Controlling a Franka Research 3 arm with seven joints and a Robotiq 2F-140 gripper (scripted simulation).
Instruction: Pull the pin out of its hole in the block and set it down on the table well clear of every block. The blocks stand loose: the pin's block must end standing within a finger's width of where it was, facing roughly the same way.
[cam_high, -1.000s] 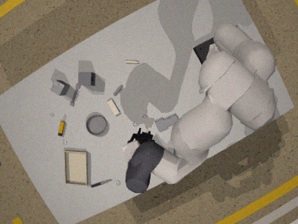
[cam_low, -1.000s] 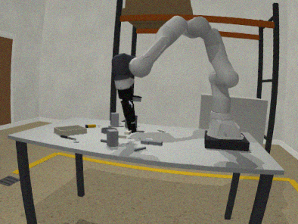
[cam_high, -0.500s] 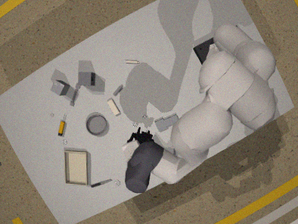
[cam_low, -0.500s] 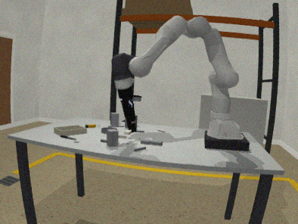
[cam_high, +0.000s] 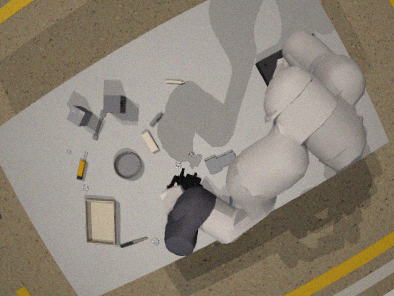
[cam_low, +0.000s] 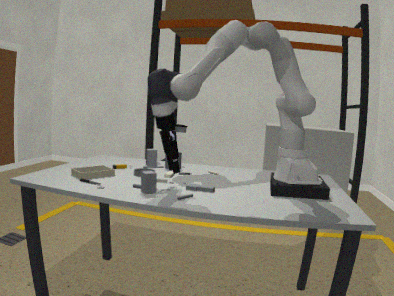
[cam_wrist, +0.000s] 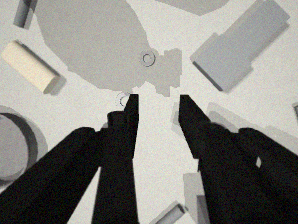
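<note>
Two grey blocks stand at the far left of the table in the overhead view, one (cam_high: 117, 102) with a dark piece (cam_high: 122, 104) in its top that looks like the pin, the other (cam_high: 80, 116) beside it. My gripper (cam_high: 184, 180) hangs low over the middle of the table, far from both blocks. In the wrist view the fingers point down with a narrow gap, and only bare table shows between them. The side view shows the gripper (cam_low: 172, 167) just above the table top.
A flat grey part (cam_wrist: 240, 42) lies ahead to the right, and two small washers (cam_wrist: 148, 58) (cam_wrist: 123, 100) lie by the fingertips. A cream cylinder (cam_wrist: 30, 66) and a round container (cam_high: 128, 164) are to the left. A tray (cam_high: 101, 220) and an orange tool (cam_high: 81, 167) lie further left.
</note>
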